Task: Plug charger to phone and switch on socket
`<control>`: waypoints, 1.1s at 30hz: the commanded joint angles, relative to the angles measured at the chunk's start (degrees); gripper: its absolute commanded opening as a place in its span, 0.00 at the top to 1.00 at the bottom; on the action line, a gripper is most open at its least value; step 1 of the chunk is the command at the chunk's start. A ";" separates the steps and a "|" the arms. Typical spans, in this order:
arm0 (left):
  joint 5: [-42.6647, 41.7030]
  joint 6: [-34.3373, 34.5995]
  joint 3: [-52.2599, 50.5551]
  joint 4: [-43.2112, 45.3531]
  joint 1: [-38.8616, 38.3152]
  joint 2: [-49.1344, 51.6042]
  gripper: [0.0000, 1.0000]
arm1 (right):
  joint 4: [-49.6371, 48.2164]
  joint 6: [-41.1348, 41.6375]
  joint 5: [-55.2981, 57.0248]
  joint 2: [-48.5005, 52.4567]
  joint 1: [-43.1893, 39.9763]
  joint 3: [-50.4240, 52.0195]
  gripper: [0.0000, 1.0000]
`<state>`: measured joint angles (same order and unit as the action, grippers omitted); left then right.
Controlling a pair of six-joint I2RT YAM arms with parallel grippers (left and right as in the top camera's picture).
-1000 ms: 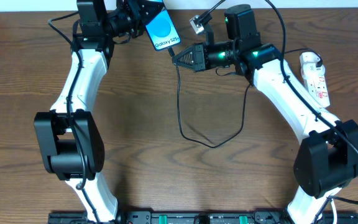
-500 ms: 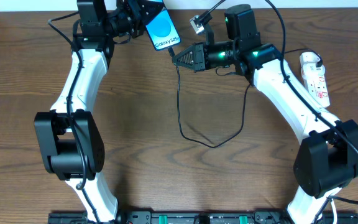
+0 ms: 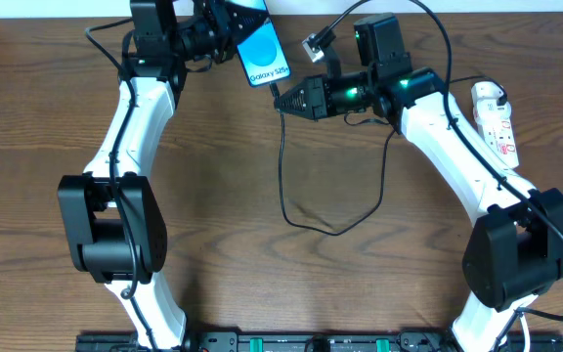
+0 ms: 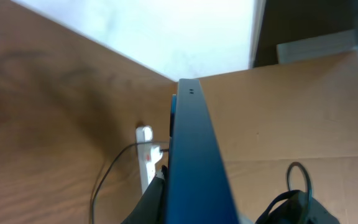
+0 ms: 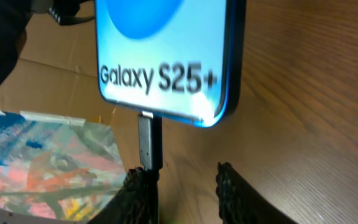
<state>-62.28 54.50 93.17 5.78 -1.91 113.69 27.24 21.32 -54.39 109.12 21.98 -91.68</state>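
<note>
My left gripper is shut on the phone and holds it up near the table's back edge, with the blue screen and its "Galaxy S25+" text tilted toward the right arm. In the left wrist view I see the phone edge-on. In the right wrist view the charger connector meets the bottom edge of the phone. My right gripper is open. The connector lies against its left finger, with a wide gap to the other finger. The charger cable hangs down and loops over the table. The socket lies at the far right.
A small grey camera with a black lead sits on the right arm's wrist. The socket also shows in the left wrist view. Cardboard and a colourful sheet lie beyond the table's side edges. The white wall is close behind.
The left gripper and phone have shifted a little to the right. The right gripper has shifted right with them, staying just below the phone's lower edge.
</note>
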 commanded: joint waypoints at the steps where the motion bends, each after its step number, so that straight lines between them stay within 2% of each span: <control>1: -1.70 -7.67 0.07 -6.97 0.24 -0.63 0.93 | 1.38 -2.27 1.03 -0.68 -1.84 -0.46 0.64; 8: 0.17 -27.71 0.07 -29.88 0.22 -0.55 0.92 | 9.77 -5.18 8.35 -0.68 -5.20 -0.46 0.63; 13: 7.89 -33.11 -0.52 -39.80 0.22 -0.52 0.93 | 13.55 -5.79 14.12 -0.68 -5.81 -0.46 0.60; 22: 9.22 -37.13 -9.03 -41.55 0.15 1.64 0.93 | 17.40 -6.78 24.33 -0.68 -4.48 -0.44 0.57; 33: 9.66 -39.89 -10.45 -40.85 -0.85 6.54 0.93 | 17.42 -7.26 24.52 -0.68 -3.43 -0.42 0.57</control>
<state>-52.07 16.99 82.52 -35.27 -2.11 119.52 44.56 15.20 -30.41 109.12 18.13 -91.70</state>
